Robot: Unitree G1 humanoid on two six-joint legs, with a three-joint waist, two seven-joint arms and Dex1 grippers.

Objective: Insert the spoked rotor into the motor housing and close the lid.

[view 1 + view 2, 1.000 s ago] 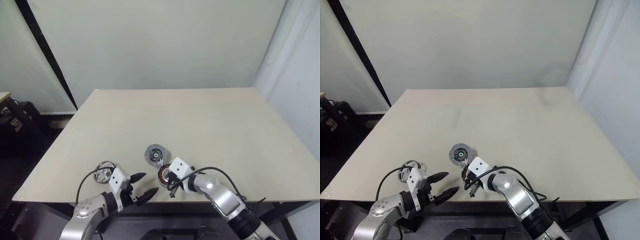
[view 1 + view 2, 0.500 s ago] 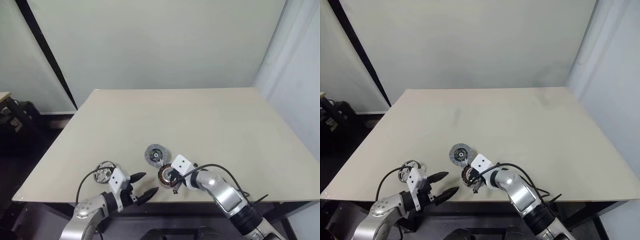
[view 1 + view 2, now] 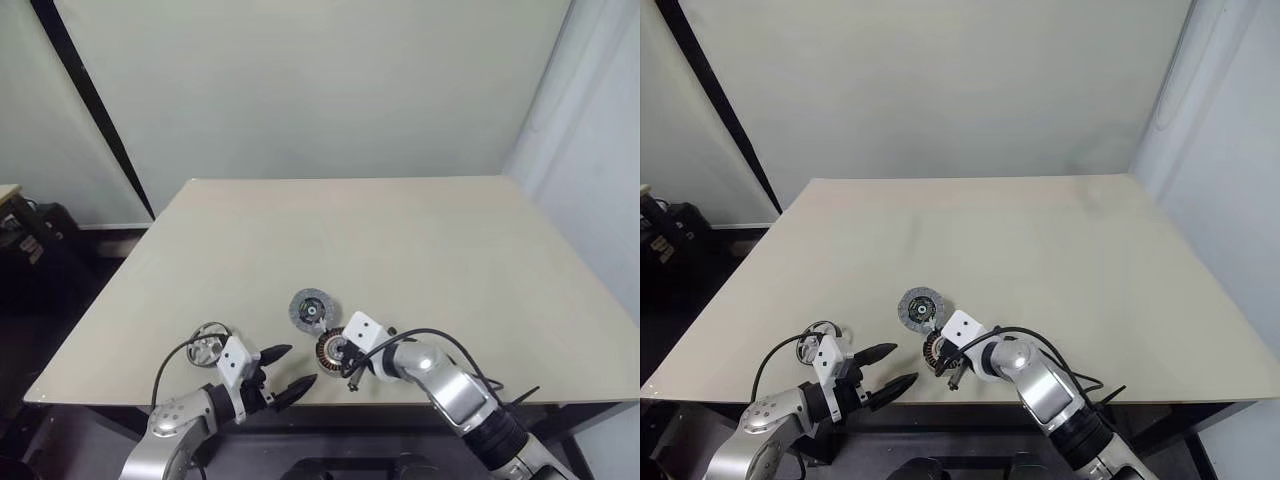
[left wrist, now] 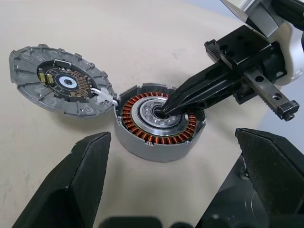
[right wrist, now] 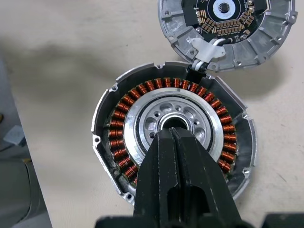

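The right gripper (image 4: 166, 107) has its fingers pressed flat together, holding nothing, with the tips resting at the centre bore of the motor housing (image 4: 159, 122). The housing sits near the front edge of the table (image 3: 400, 240), copper windings facing up. The lid (image 4: 61, 86) lies flat just beside it, inner face up, tied to it by a short white wire lead.

The spoked rotor (image 3: 207, 349) lies well apart, near the table's left front corner, just behind the left gripper (image 3: 283, 369), whose fingers are spread wide and empty.

The risk I see is at that hub. If the closed tips push sideways, the housing could slide, and that would tug the short lead and drag or flip the lid. It sits close enough to the edge that a hard shove could send it off. I can't tell whether the tips are wedged inside the bore or only touching its rim; if wedged, lifting away might pull the housing up too.
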